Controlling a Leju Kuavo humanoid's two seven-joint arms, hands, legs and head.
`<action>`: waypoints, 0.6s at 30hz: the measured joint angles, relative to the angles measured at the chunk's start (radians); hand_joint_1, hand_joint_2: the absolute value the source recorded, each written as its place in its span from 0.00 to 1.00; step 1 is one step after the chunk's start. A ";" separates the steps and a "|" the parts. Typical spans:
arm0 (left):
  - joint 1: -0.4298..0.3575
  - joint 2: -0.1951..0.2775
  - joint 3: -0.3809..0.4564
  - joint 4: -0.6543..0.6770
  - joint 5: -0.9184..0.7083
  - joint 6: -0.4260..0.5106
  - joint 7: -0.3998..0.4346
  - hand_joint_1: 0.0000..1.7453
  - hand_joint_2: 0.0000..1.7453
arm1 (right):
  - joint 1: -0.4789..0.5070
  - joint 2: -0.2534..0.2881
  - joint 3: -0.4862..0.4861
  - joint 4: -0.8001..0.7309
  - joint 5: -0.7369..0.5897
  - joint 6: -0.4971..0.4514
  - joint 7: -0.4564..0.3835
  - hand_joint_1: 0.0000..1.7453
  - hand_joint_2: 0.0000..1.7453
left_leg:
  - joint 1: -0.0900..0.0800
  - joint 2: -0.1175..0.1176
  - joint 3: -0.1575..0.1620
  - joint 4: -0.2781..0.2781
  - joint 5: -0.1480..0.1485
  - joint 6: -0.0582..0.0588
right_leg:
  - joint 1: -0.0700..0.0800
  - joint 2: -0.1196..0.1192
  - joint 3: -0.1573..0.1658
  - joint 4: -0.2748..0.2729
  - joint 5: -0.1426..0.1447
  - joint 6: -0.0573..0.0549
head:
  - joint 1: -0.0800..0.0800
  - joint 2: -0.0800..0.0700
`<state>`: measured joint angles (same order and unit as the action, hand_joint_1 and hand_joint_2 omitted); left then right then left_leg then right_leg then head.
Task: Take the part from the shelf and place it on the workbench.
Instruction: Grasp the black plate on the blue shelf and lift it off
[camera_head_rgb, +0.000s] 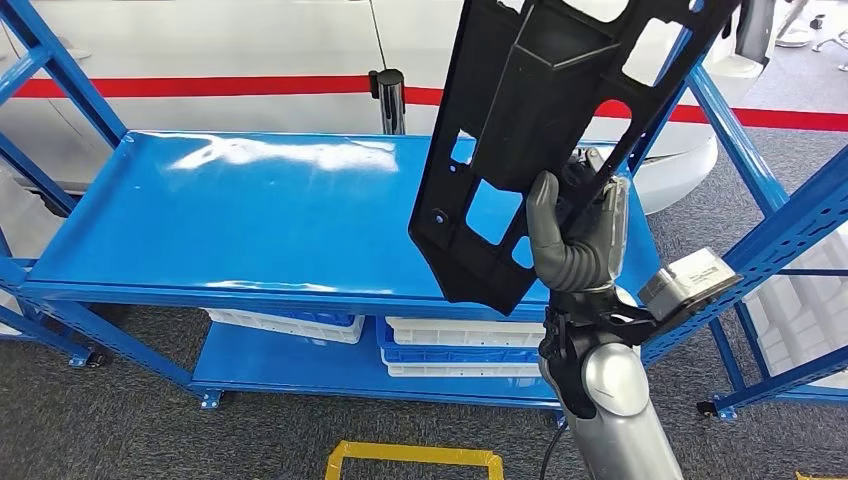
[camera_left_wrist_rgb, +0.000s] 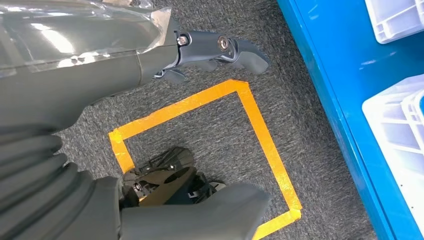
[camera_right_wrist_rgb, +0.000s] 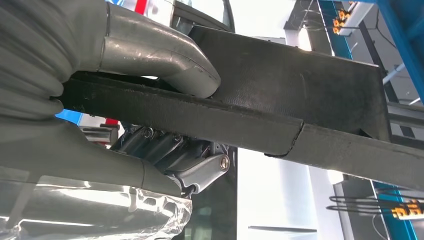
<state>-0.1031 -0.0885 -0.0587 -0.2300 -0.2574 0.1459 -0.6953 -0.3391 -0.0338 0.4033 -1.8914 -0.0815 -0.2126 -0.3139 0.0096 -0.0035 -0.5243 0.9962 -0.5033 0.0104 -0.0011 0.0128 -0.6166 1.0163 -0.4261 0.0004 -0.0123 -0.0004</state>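
One black plastic panel part (camera_head_rgb: 530, 130) is held upright above the blue shelf (camera_head_rgb: 250, 215) by the right robot hand (camera_head_rgb: 578, 235), thumb and fingers clamped on its lower edge. The left robot hand (camera_left_wrist_rgb: 200, 50) hangs over carpet, thumb apart from the fingers, holding nothing. Two white crates (camera_head_rgb: 455, 335) sit below.

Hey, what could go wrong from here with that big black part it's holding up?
The right hand grips the long black part near its lower end, so most of it stands above the grip; it may tip or slip. The part's top is close to the blue shelf frame and could knock it during the turn.
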 joint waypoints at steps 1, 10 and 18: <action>0.001 0.000 0.000 0.000 0.003 0.001 0.000 0.00 1.00 | 0.002 -0.004 0.002 -0.002 0.000 0.000 -0.001 1.00 1.00 | 0.000 0.000 0.000 0.000 0.000 0.000 | 0.000 0.000 0.000 0.000 0.000 0.000 | 0.000 0.000; 0.015 0.005 0.002 0.005 0.032 0.004 -0.002 0.00 1.00 | 0.065 -0.084 0.051 -0.045 -0.017 0.008 -0.065 1.00 1.00 | 0.000 0.000 0.000 0.000 0.000 0.000 | 0.000 0.000 0.000 0.000 0.000 0.000 | 0.000 0.000; 0.031 0.017 0.016 0.006 0.055 -0.013 -0.003 0.00 1.00 | 0.207 -0.160 0.101 -0.130 0.028 -0.023 -0.192 1.00 1.00 | -0.005 0.000 -0.002 0.006 -0.004 0.014 | -0.012 0.000 0.001 -0.005 0.004 0.005 | -0.001 0.000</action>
<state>-0.0726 -0.0712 -0.0423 -0.2239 -0.2024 0.1333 -0.6986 -0.1317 -0.1941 0.5047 -2.0215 -0.0534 -0.2353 -0.5055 0.0050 -0.0035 -0.5260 1.0025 -0.5076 0.0248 -0.0128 0.0133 -0.6156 1.0108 -0.4225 0.0058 -0.0130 -0.0004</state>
